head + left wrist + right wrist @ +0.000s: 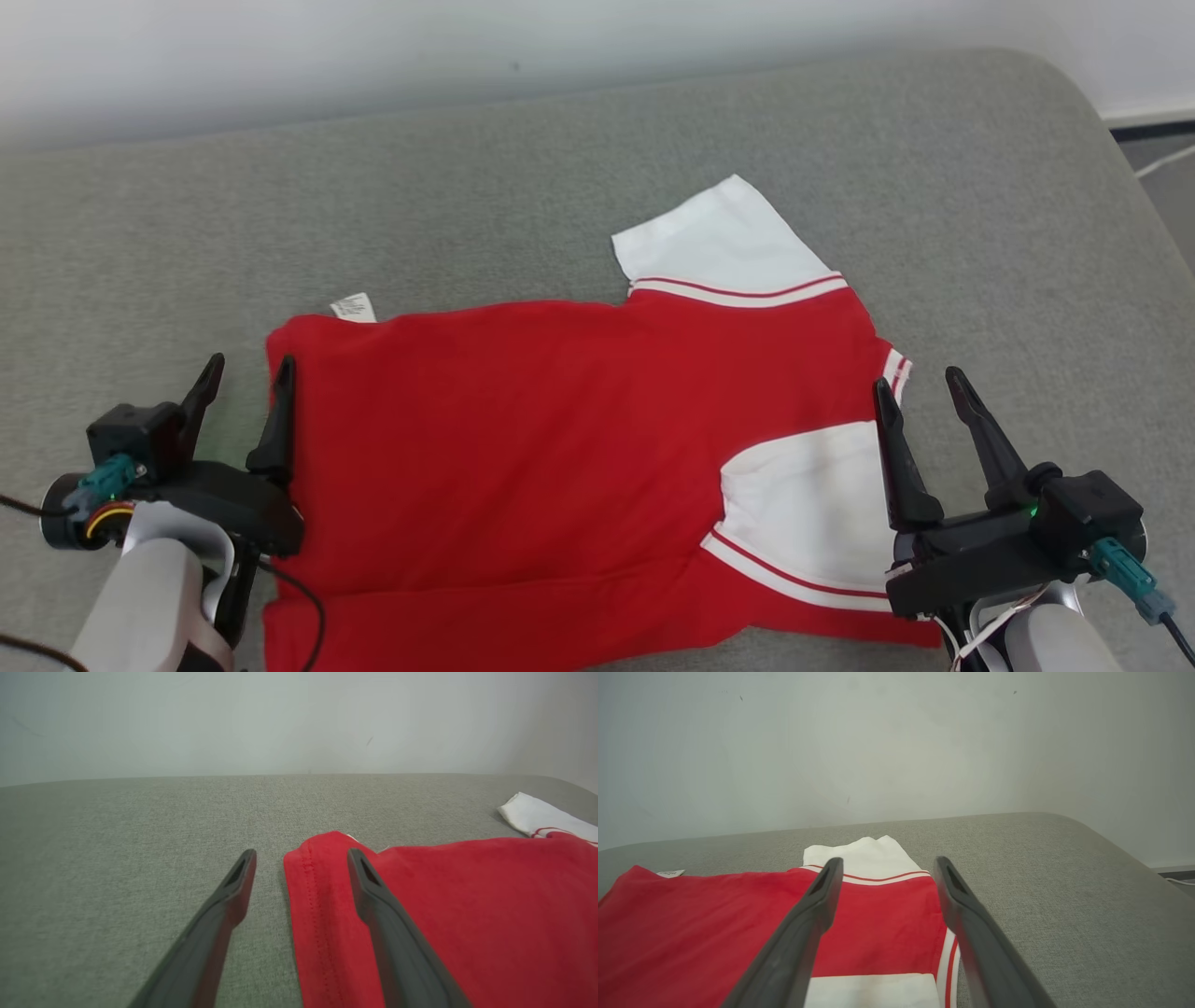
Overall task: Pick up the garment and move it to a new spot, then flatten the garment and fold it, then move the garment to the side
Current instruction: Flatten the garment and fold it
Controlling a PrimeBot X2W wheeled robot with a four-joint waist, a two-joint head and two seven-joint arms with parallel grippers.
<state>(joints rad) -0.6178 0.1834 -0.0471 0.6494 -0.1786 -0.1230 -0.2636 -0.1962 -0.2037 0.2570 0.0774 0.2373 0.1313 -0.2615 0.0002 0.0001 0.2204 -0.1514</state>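
The garment [523, 439] is a red T-shirt with white, red-striped sleeves, lying spread out on the grey cushion with its hem to the left and its collar end to the right. My left gripper [247, 373] stands open at the hem edge, one finger over the red cloth [444, 914] and the other over bare cushion. Open too, my right gripper [920, 387] hovers at the collar end between the two sleeves. From the right wrist I see the red cloth [878, 924] and the far white sleeve [864, 856] between the fingers. Neither gripper holds anything.
The grey cushion [560, 177] runs back to a pale wall and rounds off at the far right, where floor and a white cable [1162, 161] show. A small white label [353, 306] pokes out at the shirt's far left corner.
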